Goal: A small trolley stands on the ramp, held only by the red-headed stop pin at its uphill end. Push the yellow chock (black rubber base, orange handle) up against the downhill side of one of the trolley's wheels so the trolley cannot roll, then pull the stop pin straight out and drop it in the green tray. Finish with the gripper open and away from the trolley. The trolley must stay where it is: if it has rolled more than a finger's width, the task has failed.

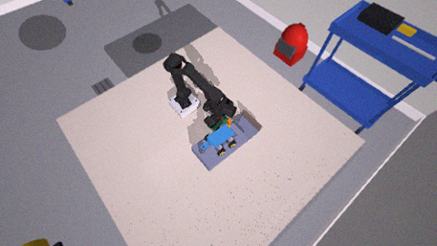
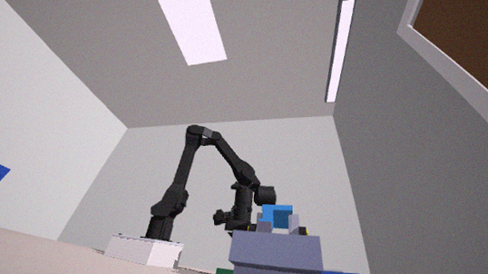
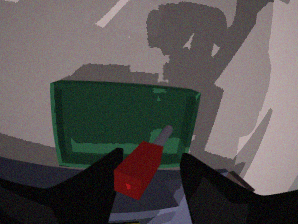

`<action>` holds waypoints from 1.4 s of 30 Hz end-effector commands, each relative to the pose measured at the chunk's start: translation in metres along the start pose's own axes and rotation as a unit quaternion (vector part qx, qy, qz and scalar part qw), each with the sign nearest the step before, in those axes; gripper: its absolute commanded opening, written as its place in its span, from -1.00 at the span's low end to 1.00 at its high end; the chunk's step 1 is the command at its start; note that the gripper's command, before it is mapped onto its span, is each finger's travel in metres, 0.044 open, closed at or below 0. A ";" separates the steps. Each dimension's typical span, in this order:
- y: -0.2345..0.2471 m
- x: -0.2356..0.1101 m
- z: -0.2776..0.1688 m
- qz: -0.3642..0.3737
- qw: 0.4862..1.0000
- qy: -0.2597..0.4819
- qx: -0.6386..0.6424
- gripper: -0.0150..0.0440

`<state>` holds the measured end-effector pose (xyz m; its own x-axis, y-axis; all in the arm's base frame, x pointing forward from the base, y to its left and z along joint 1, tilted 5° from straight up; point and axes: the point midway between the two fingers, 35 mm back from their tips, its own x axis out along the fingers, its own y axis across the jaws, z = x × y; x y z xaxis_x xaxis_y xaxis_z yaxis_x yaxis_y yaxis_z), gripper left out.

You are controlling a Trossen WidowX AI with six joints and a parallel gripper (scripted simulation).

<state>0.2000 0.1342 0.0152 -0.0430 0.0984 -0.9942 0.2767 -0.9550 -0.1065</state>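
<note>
From above, we list, left to right: one white base, carrying the arm; one blue trolley, standing on the grey ramp; one orange-handled chock, beside it, wheel contact unclear to us. Close up: one green tray; one red-headed pin, between the released pincer's parted fingers, shank overlapping the tray in our view.

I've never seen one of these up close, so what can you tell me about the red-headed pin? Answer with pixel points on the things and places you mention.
The stop pin (image 3: 140, 169) has a blocky, matte red head and a thin grey shaft. It lies slanted between the open fingers of the end effector (image 1: 223, 120) (image 3: 152, 156), with clear space only on the right of the head in the wrist view. In the wrist view, its shaft overlaps the green tray (image 3: 117, 112); whether it touches the tray, I cannot tell.
</note>
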 end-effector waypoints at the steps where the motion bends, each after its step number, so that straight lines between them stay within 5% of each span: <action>1: 0.003 0.002 0.001 -0.001 1.000 -0.001 -0.003 0.15; 42: 0.023 0.011 0.000 0.000 1.000 -0.001 -0.003 0.15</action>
<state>0.2072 0.1146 0.0041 -0.0422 0.0970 -0.9944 0.2766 -0.9552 -0.1049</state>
